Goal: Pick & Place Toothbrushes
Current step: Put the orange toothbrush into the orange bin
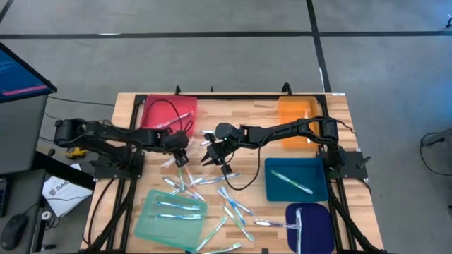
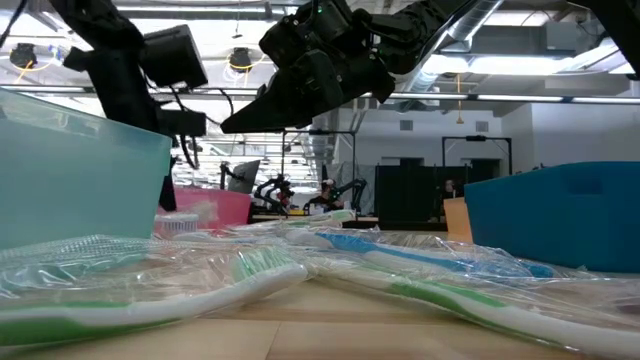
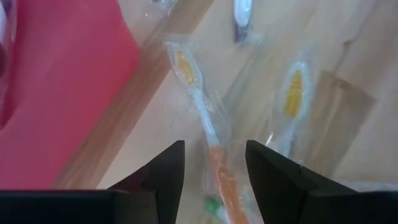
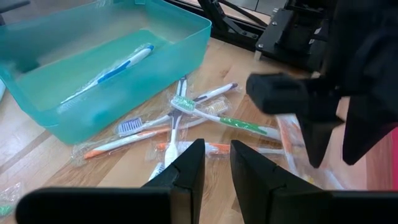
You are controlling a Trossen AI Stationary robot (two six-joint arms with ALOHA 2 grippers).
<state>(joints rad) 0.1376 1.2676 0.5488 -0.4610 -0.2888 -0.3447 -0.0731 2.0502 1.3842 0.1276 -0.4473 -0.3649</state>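
Toothbrushes lying scattered in clear wrappers on the bench, just below and ahead of both claws; others already sitting in the trays. Left claw hanging open beside the red tray, straddling an orange-handled toothbrush directly between its fingers. Right claw hovering close by, fingers nearly together, holding nothing visible. Risking, on closing, pinching only loose wrapper and letting the brush slide out, or dragging a neighbouring brush along. Also risking a knock between the two claws, working so near each other.
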